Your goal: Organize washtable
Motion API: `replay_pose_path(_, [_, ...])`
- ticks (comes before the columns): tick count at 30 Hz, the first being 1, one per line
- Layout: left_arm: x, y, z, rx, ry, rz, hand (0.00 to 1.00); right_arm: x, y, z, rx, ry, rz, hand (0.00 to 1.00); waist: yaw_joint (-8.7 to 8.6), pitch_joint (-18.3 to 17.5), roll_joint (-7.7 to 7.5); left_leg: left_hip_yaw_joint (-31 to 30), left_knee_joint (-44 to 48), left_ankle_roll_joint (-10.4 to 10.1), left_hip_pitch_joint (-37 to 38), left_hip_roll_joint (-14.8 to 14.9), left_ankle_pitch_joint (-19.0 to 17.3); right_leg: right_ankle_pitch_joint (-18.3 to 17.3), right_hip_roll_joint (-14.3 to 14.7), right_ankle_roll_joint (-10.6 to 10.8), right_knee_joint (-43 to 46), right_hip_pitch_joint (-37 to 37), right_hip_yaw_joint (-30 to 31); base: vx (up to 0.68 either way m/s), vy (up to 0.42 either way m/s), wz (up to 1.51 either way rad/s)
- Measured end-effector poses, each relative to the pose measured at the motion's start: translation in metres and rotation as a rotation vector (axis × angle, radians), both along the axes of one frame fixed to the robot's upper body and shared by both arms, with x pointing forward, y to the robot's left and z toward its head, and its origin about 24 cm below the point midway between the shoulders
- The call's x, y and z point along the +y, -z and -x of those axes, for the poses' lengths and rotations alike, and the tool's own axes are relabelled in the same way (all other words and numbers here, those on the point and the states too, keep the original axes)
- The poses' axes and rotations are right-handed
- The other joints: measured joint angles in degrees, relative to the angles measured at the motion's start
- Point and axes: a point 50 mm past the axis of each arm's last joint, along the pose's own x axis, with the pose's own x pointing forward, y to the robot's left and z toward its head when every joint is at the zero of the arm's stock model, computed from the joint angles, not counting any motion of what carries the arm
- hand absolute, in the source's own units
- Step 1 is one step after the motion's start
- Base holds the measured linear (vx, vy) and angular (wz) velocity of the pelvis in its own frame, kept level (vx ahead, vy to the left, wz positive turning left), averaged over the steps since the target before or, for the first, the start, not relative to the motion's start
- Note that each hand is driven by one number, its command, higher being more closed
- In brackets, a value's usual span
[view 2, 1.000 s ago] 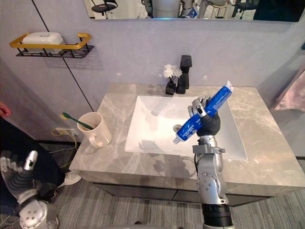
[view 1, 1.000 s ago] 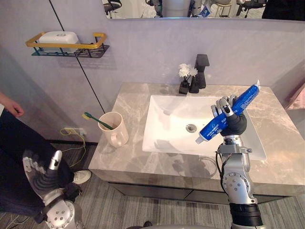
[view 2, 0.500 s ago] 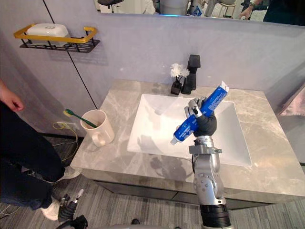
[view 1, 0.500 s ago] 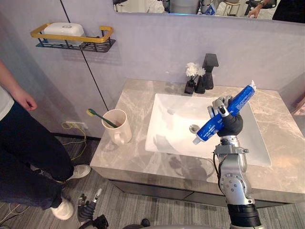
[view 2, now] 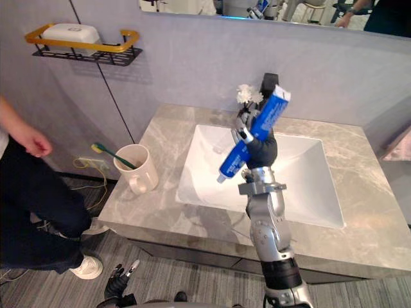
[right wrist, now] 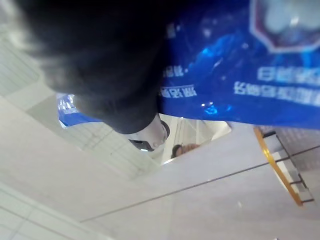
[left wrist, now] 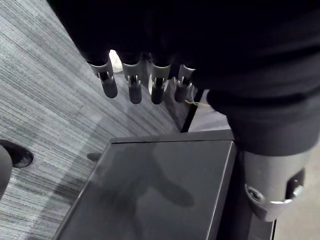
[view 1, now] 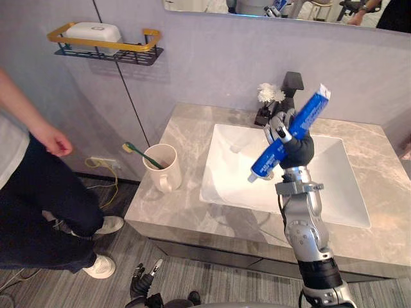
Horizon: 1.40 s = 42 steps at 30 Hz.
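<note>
My right hand [view 1: 297, 149] is shut on a blue toothpaste tube [view 1: 311, 110] and holds it high over the white sink [view 1: 340, 183]. The tube slants, white cap end down and to the left, flat end up by the faucet. In the right wrist view the tube [right wrist: 260, 65] lies close against the dark hand cover. A cream cup [view 1: 162, 168] with a green toothbrush [view 1: 142, 154] in it stands on the counter's left end, apart from the hand. My left hand [left wrist: 131, 84] hangs low by the floor with straight fingers, beside the dark cabinet front [left wrist: 150, 195].
A black faucet [view 1: 292, 84] and a small dark vase of white flowers [view 1: 265, 98] stand behind the sink. A wall rack [view 1: 106, 46] with a white soap box hangs upper left. A person [view 1: 32, 160] stands at the left, close to the counter's end.
My right hand has carried the tube up and left across the sink, and the tube stands steeper. My left hand has dropped toward the floor. The person has come closer; the camera has shifted.
</note>
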Motion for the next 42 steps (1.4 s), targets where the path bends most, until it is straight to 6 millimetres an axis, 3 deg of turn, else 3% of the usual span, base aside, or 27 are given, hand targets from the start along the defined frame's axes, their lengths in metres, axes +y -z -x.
replay_pose_path(7, [-0.004, -0.002, -0.008, -0.024, 0.089, -0.013, 0.00, 0.023, -0.021, -0.007, -0.093, 0.010, 0.107, 1.00, 2.57, 0.0, -0.02, -0.3, 0.2, 0.0, -0.4, 0.1, 0.0, 0.0, 0.2, -0.1, 0.0, -0.1, -0.1, -0.04, -0.024, 0.03])
replay_pose_path(16, [-0.005, -0.005, -0.016, -0.056, 0.149, -0.018, 0.00, 0.046, -0.050, -0.022, -0.182, 0.084, 0.215, 1.00, 4.63, 0.1, -0.53, -2.3, 0.5, -0.3, -2.5, 0.2, 0.5, -0.1, 0.5, -0.1, 0.0, -1.0, -1.8, -0.01, -0.018, 0.11])
replay_pose_path(27, [-0.007, -0.008, -0.023, -0.076, 0.188, -0.028, 0.00, 0.069, -0.057, -0.038, -0.162, 0.114, 0.292, 1.00, 6.36, 1.0, -1.18, -3.4, 1.3, -0.4, -3.7, 0.2, 0.5, -0.1, 0.5, -0.2, -0.2, -1.1, -3.1, -0.02, -0.006, 0.07])
replay_pose_path(31, [-0.009, -0.009, -0.028, -0.088, 0.200, -0.027, 0.00, 0.073, -0.047, -0.045, -0.120, 0.115, 0.332, 1.00, 7.70, 1.3, -1.25, -3.9, 2.1, -0.5, -4.6, 0.2, 0.4, -0.1, 0.7, -0.2, -0.4, -1.2, -3.7, -0.03, -0.009, 0.10])
replay_pose_path(42, [-0.011, -0.011, -0.032, -0.102, 0.205, -0.029, 0.00, 0.084, -0.039, -0.047, -0.086, 0.085, 0.366, 1.00, 7.96, 2.8, -0.76, -3.9, 3.0, -0.6, -5.6, 0.2, 0.3, 0.0, 0.8, -0.3, -0.5, -1.7, -3.8, -0.01, 0.000, 0.01])
